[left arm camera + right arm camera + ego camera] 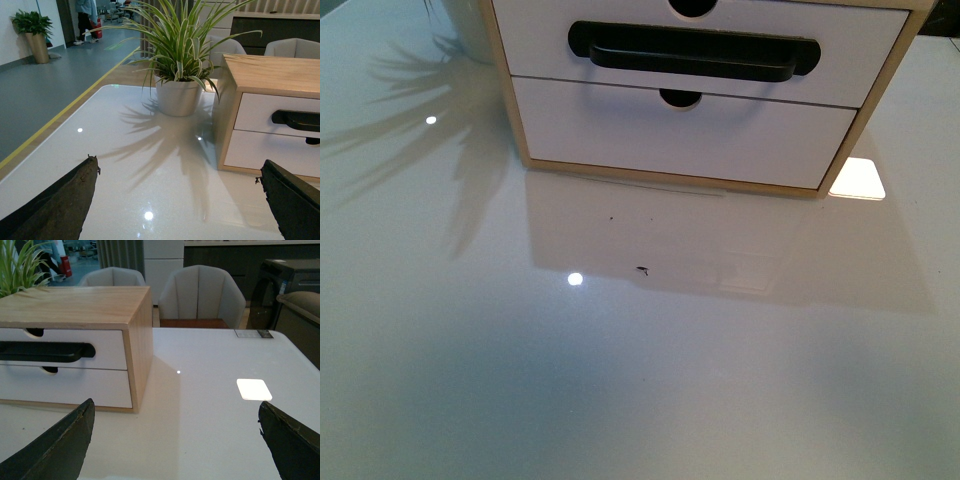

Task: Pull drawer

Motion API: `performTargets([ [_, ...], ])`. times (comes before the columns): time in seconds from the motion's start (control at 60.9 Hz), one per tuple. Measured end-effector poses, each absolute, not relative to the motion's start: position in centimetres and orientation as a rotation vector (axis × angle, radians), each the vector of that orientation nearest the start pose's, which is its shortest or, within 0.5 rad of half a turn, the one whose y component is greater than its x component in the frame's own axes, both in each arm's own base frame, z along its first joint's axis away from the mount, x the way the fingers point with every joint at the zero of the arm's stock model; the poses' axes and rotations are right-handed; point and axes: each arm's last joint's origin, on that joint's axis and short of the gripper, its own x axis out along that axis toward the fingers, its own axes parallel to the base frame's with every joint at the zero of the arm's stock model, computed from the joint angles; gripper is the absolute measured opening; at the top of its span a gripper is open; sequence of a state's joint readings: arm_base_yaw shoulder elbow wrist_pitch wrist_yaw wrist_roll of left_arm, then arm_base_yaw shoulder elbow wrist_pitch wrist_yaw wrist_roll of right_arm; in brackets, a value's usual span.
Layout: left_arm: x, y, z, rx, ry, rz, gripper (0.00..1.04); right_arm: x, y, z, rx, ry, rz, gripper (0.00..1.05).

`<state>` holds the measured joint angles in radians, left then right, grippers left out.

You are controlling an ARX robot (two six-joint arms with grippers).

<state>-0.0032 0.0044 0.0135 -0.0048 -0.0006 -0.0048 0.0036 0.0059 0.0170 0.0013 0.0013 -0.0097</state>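
Front view: a glossy white table (700,380) spreads wide on the near side. The drawer (695,52) sits far and central, upper in a wooden chest (75,305), its front flush. A potted plant (177,95) stands left of the chest, with chairs (200,292) beyond the far edge. The left gripper (177,167) and right gripper (176,407) both gape wide, holding nothing.

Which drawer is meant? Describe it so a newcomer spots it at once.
On the white table stands a light wooden box beside a potted plant. It holds two white drawer fronts stacked; the drawer is the upper one. Only it carries a long black bar handle, while the lower drawer is plain with a notch.
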Motion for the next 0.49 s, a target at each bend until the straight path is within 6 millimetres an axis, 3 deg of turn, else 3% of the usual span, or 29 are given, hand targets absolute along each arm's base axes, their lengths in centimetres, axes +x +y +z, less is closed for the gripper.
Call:
performTargets([
  [0.131, 9.7, 0.0, 16.7, -0.003, -0.006, 0.007, 0.97, 9.7, 0.0, 16.9, -0.008, -0.01, -0.003, 0.96],
  [0.246, 10.0, -0.2, 17.2, -0.004, -0.039, 0.132, 0.97, 10.3, 0.1, 16.6, -0.008, 0.142, -0.173, 0.96],
  [0.493, 14.3, -1.6, 18.3, 0.129, -0.028, -0.211, 0.97, 14.6, 0.8, 20.6, -0.161, 0.196, 0.071, 0.96],
])
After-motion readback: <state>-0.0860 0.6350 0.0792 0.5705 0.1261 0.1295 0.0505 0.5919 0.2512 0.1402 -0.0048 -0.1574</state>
